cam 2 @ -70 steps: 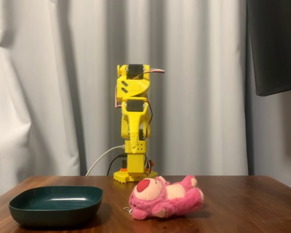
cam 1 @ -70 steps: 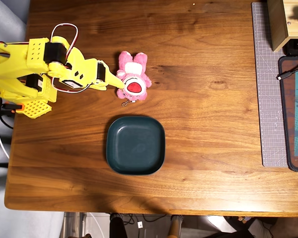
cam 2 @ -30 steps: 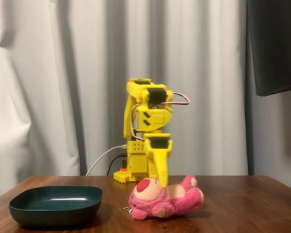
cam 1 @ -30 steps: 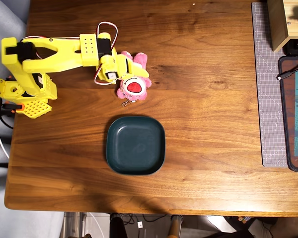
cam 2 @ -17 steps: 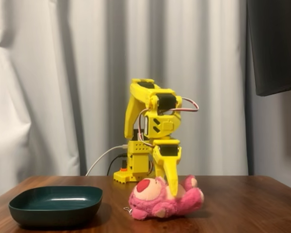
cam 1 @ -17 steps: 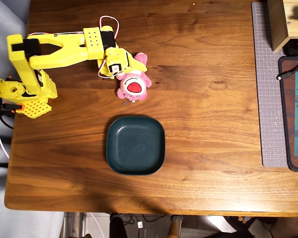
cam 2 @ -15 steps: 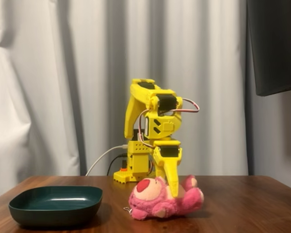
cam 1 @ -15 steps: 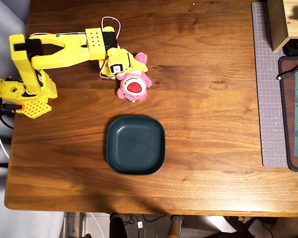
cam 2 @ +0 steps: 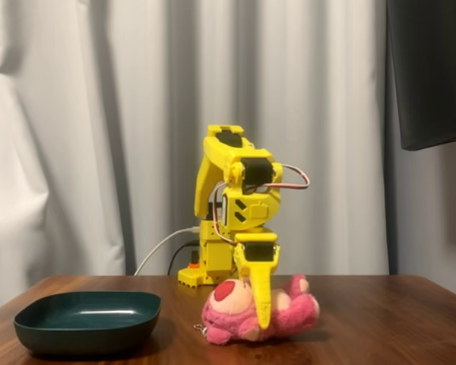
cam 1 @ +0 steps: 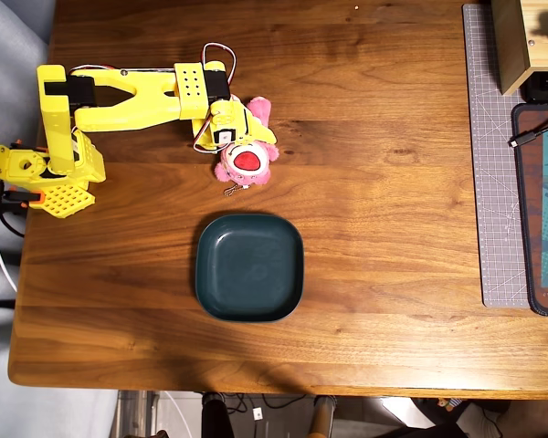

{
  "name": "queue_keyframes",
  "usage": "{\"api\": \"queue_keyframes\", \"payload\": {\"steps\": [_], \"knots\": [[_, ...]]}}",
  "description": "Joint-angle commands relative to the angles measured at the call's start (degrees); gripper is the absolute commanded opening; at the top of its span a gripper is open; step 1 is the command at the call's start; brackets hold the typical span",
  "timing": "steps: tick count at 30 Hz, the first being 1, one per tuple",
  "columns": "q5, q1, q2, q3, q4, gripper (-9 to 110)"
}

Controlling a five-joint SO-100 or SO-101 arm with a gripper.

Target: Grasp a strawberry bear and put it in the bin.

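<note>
strawberry bear (cam 2: pixel 239 312) lies on its back on my wooden bench (cam 1: pixel 393 137), face up in the overhead view, its red-and-white muzzle plain and a small keychain loop (cam 1: pixel 230 190) trailing toward the bin. my tool (cam 2: pixel 263 323) is down over the plush: in the fixed view one yellow finger (cam 2: pixel 261 293) runs straight down across its front, between head and pink limbs, tip close to the bench. the other finger is hidden behind the bear, so i cannot tell whether the tool has clenched on the plush or merely straddles it. the bear rests on the bench, not lifted.

the bin (cam 1: pixel 249 266), a dark teal rounded-square dish, sits empty and apart from the bear, toward the lower edge of the overhead view and left of it in the fixed view.

my judgement on the risks: soft plush gives under pressure, so a shallow pinch could slip as i raise it and drop the bear short of the dish. the loop could drag or snag on the rim during the carry. the dish is shallow, too, so a release near its edge could let the bear tumble out onto the bench.
</note>
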Motion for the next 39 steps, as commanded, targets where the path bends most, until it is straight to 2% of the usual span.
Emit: {"api": "queue_keyframes", "payload": {"steps": [1,4,9,21,27,33,36,39], "knots": [[0.5,-1.1,0.4,-3.3,0.4,37],[0.5,-1.0,0.4,-3.4,0.4,19],[0.0,0.0,0.4,-4.0,0.6,0],[0.2,-1.1,3.5,-9.9,4.6,0],[0.5,-2.6,15.7,-16.4,15.0,0],[0.5,-3.6,34.5,0.6,18.0,0],[0.3,-6.8,44.3,11.5,12.9,0],[-0.4,-12.7,51.1,21.8,2.7,0]]}}
